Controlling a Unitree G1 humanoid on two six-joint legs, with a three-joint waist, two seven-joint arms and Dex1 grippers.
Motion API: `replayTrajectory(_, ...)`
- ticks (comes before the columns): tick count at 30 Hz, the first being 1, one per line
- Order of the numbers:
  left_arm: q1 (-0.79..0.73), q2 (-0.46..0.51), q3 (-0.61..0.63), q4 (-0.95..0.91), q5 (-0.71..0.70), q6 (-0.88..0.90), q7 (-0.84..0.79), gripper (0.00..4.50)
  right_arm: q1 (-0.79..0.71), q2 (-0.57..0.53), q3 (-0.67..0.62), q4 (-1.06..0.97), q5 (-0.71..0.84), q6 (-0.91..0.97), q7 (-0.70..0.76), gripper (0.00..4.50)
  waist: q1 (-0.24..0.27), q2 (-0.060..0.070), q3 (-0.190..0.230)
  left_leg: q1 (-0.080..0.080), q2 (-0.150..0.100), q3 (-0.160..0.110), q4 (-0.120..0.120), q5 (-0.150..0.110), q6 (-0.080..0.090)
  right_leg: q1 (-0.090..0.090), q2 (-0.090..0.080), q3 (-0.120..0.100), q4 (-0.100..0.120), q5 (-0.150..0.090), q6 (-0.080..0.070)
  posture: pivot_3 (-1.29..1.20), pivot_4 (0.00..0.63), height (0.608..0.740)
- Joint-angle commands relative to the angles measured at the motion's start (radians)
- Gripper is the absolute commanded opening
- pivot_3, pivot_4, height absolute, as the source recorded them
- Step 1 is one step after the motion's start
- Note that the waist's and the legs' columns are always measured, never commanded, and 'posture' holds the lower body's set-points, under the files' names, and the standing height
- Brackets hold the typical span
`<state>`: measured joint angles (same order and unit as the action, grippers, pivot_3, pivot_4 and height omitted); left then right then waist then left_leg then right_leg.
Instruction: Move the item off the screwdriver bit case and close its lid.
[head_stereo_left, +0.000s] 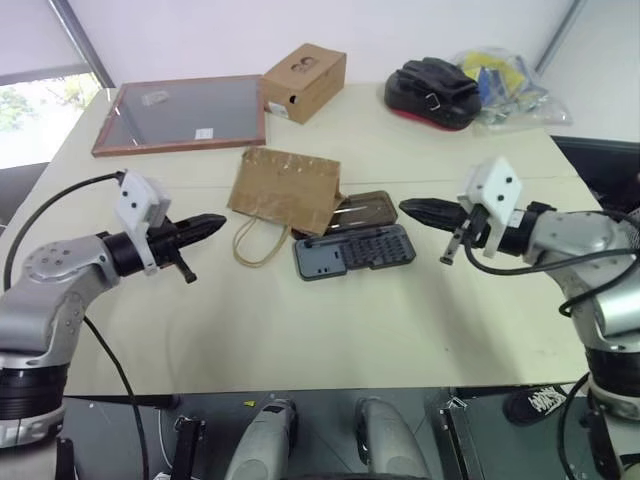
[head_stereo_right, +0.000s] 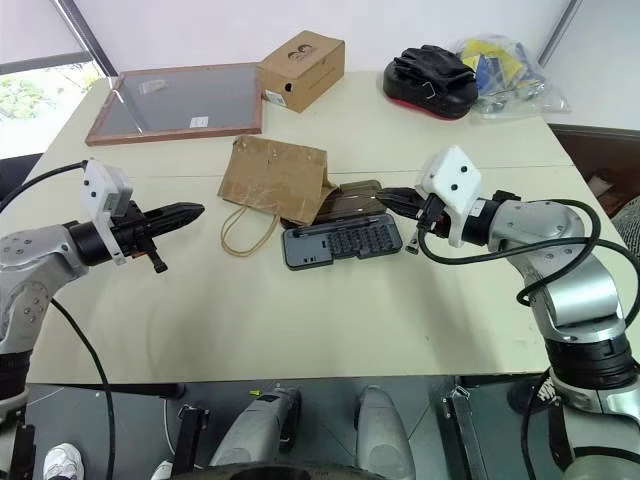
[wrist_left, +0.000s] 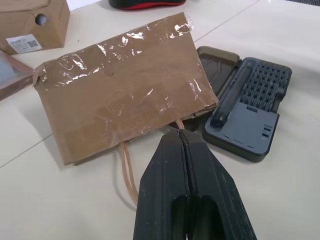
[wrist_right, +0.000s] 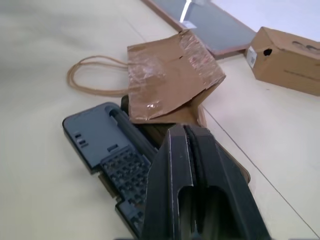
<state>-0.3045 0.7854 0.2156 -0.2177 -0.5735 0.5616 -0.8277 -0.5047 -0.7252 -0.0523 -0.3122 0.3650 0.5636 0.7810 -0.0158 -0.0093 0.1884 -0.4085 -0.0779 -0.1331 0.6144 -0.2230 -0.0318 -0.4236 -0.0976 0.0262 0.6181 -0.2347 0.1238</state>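
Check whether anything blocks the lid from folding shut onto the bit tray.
Yes. The paper bag lies across one end of the open translucent lid, covering part of it, so the lid cannot swing over the grey tray yet. Nothing visible lies on the tray itself. Both grippers, left and right, hover beside the case, touching nothing.
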Motion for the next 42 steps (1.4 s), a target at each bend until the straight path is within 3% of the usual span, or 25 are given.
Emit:
replayTrajectory(1, -0.022, -0.018, -0.007, -0.013, 0.022, -0.024, 0.022, 0.0, -0.065, 0.058, 0.051, 0.073, -0.056, 0.014, -0.082, 1.76, 0.0, 0.0, 0.0, 0.0, 0.0, 0.0, 0.0, 0.0, -0.001, 0.0, 0.0, 0.0, 0.001, 0.0, 0.0, 0.0, 0.15, 0.74)
replayTrajectory(6, -0.028, -0.053, -0.035, 0.0, 0.05, -0.04, 0.032, 0.0, -0.228, 0.275, 0.11, 0.323, -0.098, -0.011, -0.195, 4.45, -0.007, 0.0, 0.0, 0.0, 0.0, 0.001, 0.0, 0.001, -0.002, -0.002, 0.001, 0.001, 0.003, 0.001, -0.001, 0.0, 0.15, 0.74)
replayTrajectory(16, -0.004, -0.077, -0.029, -0.031, 0.075, -0.047, 0.061, 0.0, -0.527, 0.501, 0.084, 0.86, -0.158, -0.116, -0.31, 4.45, -0.006, 0.0, 0.0, 0.0, 0.0, 0.001, 0.0, 0.002, -0.004, -0.006, 0.001, 0.0, 0.011, 0.001, -0.002, 0.0, 0.15, 0.74)
replayTrajectory(28, 0.052, -0.076, 0.002, -0.088, 0.081, -0.041, 0.109, 0.0, -0.638, 0.6, 0.074, 1.211, -0.203, -0.263, -0.298, 4.45, -0.03, 0.0, 0.0, 0.0, 0.0, 0.001, -0.001, 0.003, -0.005, -0.006, 0.002, 0.0, 0.013, 0.001, -0.002, 0.0, 0.15, 0.74)
replayTrajectory(31, 0.06, -0.074, 0.002, -0.095, 0.084, -0.044, 0.116, 0.0, -0.647, 0.611, 0.074, 1.244, -0.216, -0.297, -0.302, 3.63, -0.033, 0.0, 0.0, 0.0, 0.0, 0.001, -0.001, 0.003, -0.006, -0.007, 0.002, 0.0, 0.013, 0.001, -0.002, 0.0, 0.15, 0.74)
replayTrajectory(37, 0.063, -0.076, -0.002, -0.09, 0.091, -0.056, 0.121, 0.0, -0.655, 0.629, 0.066, 1.258, -0.229, -0.322, -0.307, 0.33, -0.034, 0.0, 0.0, 0.0, 0.001, 0.001, -0.001, 0.004, -0.006, -0.007, 0.003, 0.0, 0.014, 0.001, -0.003, 0.0, 0.15, 0.74)
replayTrajectory(38, 0.064, -0.077, -0.004, -0.088, 0.093, -0.059, 0.12, 0.0, -0.653, 0.631, 0.065, 1.256, -0.231, -0.324, -0.309, 0.01, -0.034, 0.0, 0.0, 0.0, 0.001, 0.001, -0.001, 0.004, -0.007, -0.007, 0.003, 0.0, 0.014, 0.001, -0.003, 0.0, 0.15, 0.74)
replayTrajectory(42, 0.063, -0.077, -0.008, -0.08, 0.099, -0.07, 0.116, 0.0, -0.648, 0.639, 0.062, 1.25, -0.236, -0.332, -0.318, 0.01, -0.033, 0.0, 0.0, 0.0, 0.001, 0.001, -0.001, 0.004, -0.007, -0.007, 0.003, 0.0, 0.014, 0.002, -0.003, 0.0, 0.15, 0.74)
